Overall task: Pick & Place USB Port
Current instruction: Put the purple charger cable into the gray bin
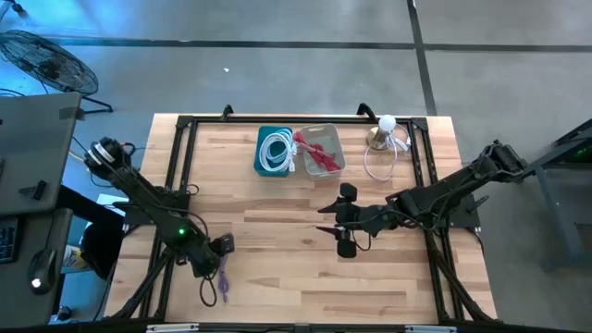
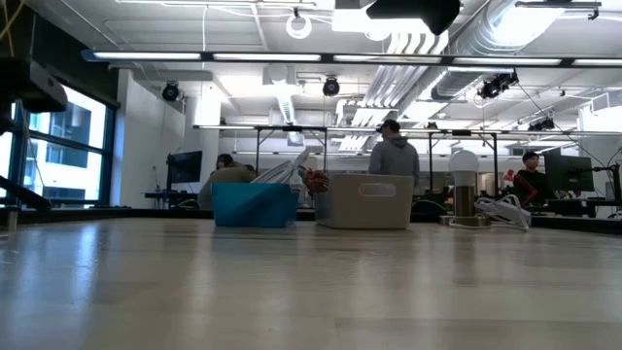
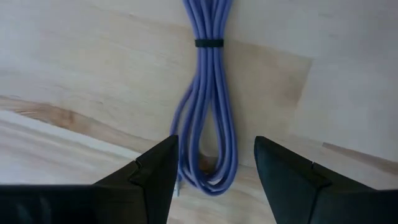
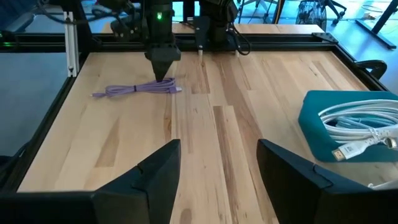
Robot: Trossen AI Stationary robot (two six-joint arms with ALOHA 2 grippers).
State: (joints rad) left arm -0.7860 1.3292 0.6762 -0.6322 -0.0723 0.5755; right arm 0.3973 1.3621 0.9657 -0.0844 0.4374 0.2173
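A purple USB cable (image 1: 218, 283), coiled into a long bundle with a black tie (image 3: 209, 43), lies flat on the wooden table near its front left. My left gripper (image 3: 216, 146) is open and points down over the cable's looped end (image 3: 214, 174), one finger on each side of it. The right wrist view shows this gripper (image 4: 163, 74) just above one end of the cable (image 4: 137, 89). My right gripper (image 4: 217, 149) is open and hovers over the table's middle (image 1: 339, 222), holding nothing.
At the far edge stand a blue bin (image 1: 275, 151) of white cables and a grey bin (image 1: 321, 148) of red cables. A lamp with a white bulb and a white cord (image 1: 384, 131) sits to their right. People show in the room behind (image 2: 394, 151).
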